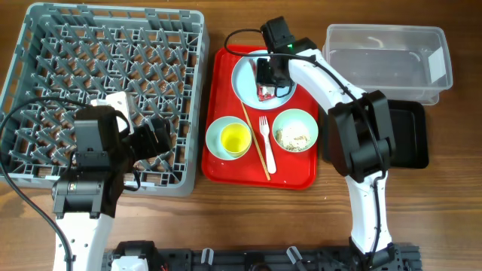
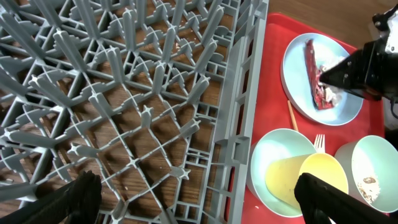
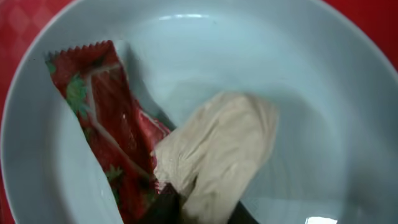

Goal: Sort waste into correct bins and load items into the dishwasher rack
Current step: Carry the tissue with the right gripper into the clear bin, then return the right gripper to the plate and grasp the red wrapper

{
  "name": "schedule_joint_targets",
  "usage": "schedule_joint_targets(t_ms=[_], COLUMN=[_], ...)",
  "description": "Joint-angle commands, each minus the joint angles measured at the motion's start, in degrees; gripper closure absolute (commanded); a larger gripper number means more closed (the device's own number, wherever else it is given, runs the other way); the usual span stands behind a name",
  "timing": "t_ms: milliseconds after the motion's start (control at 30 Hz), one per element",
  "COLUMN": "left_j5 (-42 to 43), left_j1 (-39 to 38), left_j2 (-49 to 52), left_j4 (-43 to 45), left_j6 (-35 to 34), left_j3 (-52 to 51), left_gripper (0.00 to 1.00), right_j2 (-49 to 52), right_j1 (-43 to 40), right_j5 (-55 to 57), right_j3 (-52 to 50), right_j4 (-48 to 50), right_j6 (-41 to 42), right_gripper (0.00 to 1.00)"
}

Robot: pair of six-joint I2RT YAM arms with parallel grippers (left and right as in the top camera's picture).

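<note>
Upper centre of the overhead view: right gripper (image 1: 267,81) down on the plate (image 1: 242,92), clamped on the scrap (image 3: 217,149), wrapper (image 3: 102,118) touching it at left. Lower left: left gripper (image 2: 199,208) spread wide above the rack (image 1: 45,30). On the red tray (image 1: 218,172), below the plate: cup (image 1: 235,138) in one bowl (image 1: 215,128), leftovers (image 1: 295,137) in the second bowl (image 1: 310,119), fork (image 1: 266,143) and chopsticks (image 1: 254,139) between. Far right: tub (image 1: 384,60) above black tray (image 1: 413,139), both off the red tray.
</note>
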Motion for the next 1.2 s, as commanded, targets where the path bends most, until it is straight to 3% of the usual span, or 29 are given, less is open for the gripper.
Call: schedule_joint_targets(t_ms=[0, 200, 500, 633, 667, 700, 733, 900, 967, 1167], left_j5=[-0.31, -0.31, -0.31, -0.31, -0.31, -0.31, -0.31, -0.31, -0.31, -0.31], left_j1=[0.22, 0.22, 0.22, 0.22, 0.22, 0.22, 0.22, 0.22, 0.22, 0.22], left_j2=[0.13, 0.13, 0.13, 0.11, 0.11, 0.11, 0.11, 0.11, 0.11, 0.13], left_j4=[0.13, 0.13, 0.13, 0.11, 0.13, 0.11, 0.11, 0.13, 0.13, 0.13], left_j6=[-0.57, -0.57, -0.57, -0.59, -0.59, -0.59, -0.59, -0.59, -0.59, -0.59], left_j3=[1.22, 1.22, 1.22, 1.22, 1.22, 1.22, 1.22, 1.22, 1.22, 1.22], left_gripper=[0.0, 0.0, 0.0, 0.0, 0.0, 0.0, 0.0, 0.0, 0.0, 0.0], right_j2=[-4.5, -14.43, -25.27, -24.39, -24.33, -24.35, -24.65, -25.0, -24.83, -22.8], right_j1=[-1.03, -3.74, -14.21, -19.65, -20.59, -21.77, -22.16, -20.63, -18.4, -9.99], right_j5=[2.8, 8.0, 14.25, 11.3, 9.77, 6.38, 3.17, -16.5, -16.7, -13.33], right_j3=[0.83, 0.83, 0.81, 0.74, 0.74, 0.76, 0.76, 0.74, 0.68, -2.27], right_j4=[-2.19, -6.82, -11.06, -13.29, -12.92, -11.37, -10.25, -4.66, -4.98, -5.27], right_j6=[0.5, -0.2, -2.25, -2.29, -2.34, -2.49, -2.82, -8.5, -10.95, -30.03], right_gripper=[0.96, 0.95, 0.84, 0.64, 0.48, 0.15, 0.11, 0.1, 0.1, 0.07])
